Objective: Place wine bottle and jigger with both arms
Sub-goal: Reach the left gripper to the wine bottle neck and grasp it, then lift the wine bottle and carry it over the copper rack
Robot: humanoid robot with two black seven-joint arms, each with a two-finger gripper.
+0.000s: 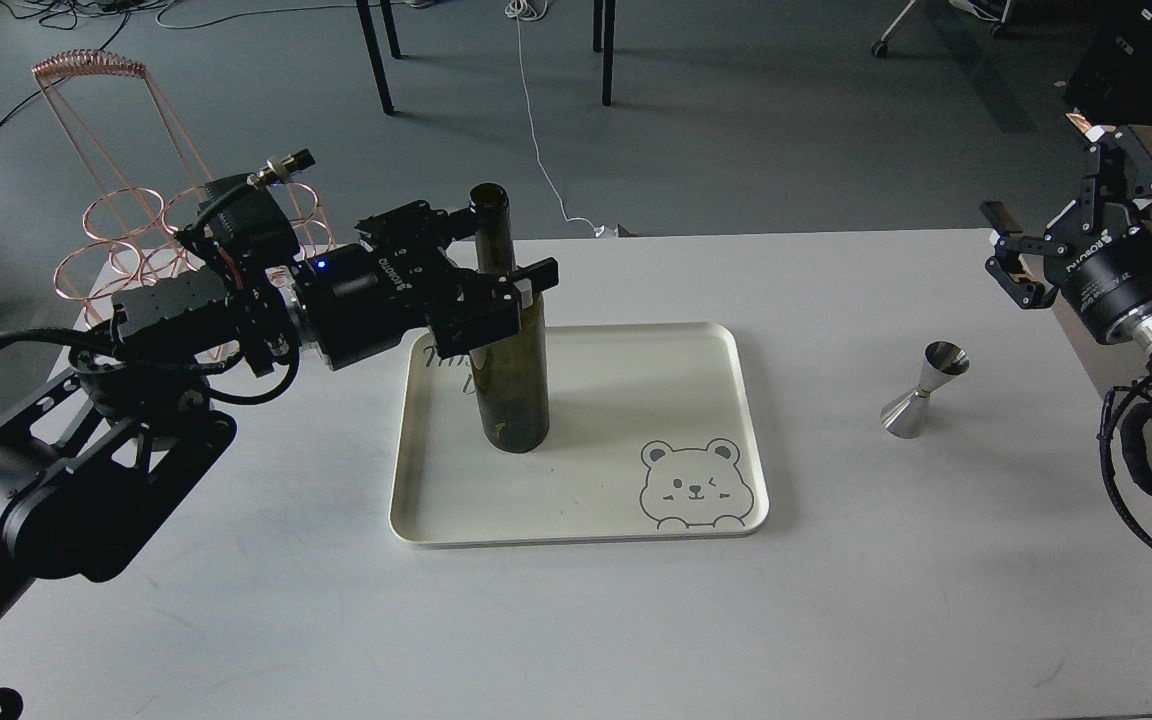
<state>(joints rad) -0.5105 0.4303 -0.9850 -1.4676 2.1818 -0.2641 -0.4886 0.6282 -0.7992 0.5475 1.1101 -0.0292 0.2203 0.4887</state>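
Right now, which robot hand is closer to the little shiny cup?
The right gripper. It hangs open in the air above and to the right of the cup. The left gripper is far off, around the bottle on the tray.

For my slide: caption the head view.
Left gripper around upright wine bottle on tray; jigger waits near open right gripper.

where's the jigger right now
In the head view the jigger stands upright on the bare table, right of the tray and outside it, below the open right pincer.
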